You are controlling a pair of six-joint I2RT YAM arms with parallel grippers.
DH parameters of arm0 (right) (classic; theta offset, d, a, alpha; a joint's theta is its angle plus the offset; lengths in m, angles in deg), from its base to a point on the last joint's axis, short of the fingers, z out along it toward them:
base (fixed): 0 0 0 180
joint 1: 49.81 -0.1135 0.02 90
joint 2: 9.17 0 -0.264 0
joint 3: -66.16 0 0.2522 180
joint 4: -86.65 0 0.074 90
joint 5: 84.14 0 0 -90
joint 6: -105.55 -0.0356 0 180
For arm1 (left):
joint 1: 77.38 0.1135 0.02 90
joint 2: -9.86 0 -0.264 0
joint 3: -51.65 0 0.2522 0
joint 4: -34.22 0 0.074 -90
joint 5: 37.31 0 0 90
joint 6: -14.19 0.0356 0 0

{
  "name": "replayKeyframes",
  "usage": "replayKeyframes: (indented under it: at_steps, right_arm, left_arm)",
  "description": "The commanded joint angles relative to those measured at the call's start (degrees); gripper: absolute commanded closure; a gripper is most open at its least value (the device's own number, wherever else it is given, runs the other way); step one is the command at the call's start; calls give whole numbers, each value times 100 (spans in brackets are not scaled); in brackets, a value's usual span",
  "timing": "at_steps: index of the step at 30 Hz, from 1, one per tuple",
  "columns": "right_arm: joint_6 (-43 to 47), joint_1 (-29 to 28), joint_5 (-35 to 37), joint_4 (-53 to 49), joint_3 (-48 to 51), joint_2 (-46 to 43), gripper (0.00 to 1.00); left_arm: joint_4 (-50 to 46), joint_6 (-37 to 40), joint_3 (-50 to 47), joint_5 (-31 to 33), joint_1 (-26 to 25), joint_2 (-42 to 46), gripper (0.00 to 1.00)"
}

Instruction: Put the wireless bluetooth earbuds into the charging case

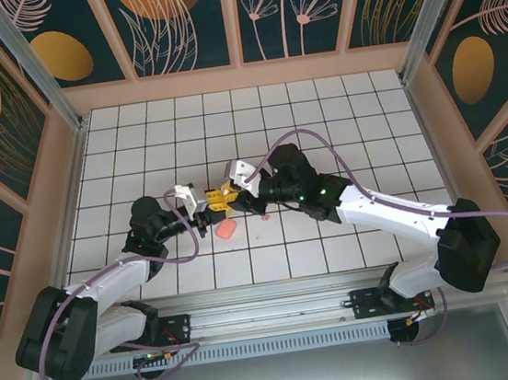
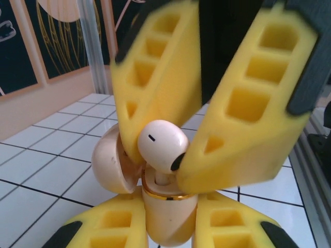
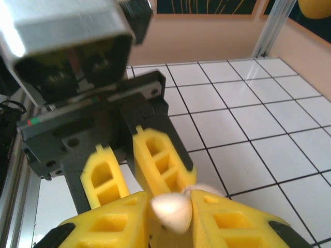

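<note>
From the near left corner of the table (image 1: 339, 124), the left arm (image 1: 108, 282), bent inward. At its end the left gripper (image 1: 209, 216), a little left of the table's middle and somewhat closer to the near edge than to the far one. Narrowed on the charging case (image 2: 169, 219): in the left wrist view, one yellow finger (image 2: 111, 227) pressed on each side of the cream body. Case upright, gold-rimmed mouth facing up, round lid (image 2: 107, 164) swung open on the left of that view. Lifted well above the tiles.

Directly over the mouth, the earbud (image 2: 160, 144). Long axis close to upright, only slightly leaned: rounded head on top, thin stem pointing down and partly inside the socket of the case. Dark mesh tip turned down and to the right in that view; small dark slit on the head turned to the camera.

On the tiles just beside the two grippers, on the near-edge side, a salmon-pink rounded block (image 1: 226, 230).

Then the right gripper (image 1: 225, 196), tip to tip with the left one, opening around the head of the earbud between its yellow fingers (image 2: 155, 77). In the right wrist view, the same pale head between those fingers at the bottom. Behind, the right arm (image 1: 386, 211), stretched back to the near right corner.
</note>
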Motion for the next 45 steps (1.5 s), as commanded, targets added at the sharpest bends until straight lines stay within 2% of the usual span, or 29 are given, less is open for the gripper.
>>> replayKeyframes:
  at_steps: [1, 24, 35, 38, 43, 45]
  right_arm:
    - [92, 185, -9, -250, -67, 144, 72]
    - [-299, 308, -516, 27, -211, 36, 60]
    - [-457, 306, -342, 132, -202, 29, 58]
    - [-836, 354, -11, 256, -181, 19, 58]
    - [-1863, 613, -229, 184, -96, -175, 58]
    - [-2115, 614, -70, -86, -57, -327, 58]
  left_arm:
    - [702, -1, 146, 65, -23, -25, 90]
    - [485, 188, 240, 422, -21, -171, 90]
    - [559, 51, 294, 320, -20, -212, 91]
    - [455, 41, 302, 622, -20, -238, 90]
    - [81, -36, 451, 1121, -20, -402, 91]
    - [90, -85, 443, 1213, -20, -451, 91]
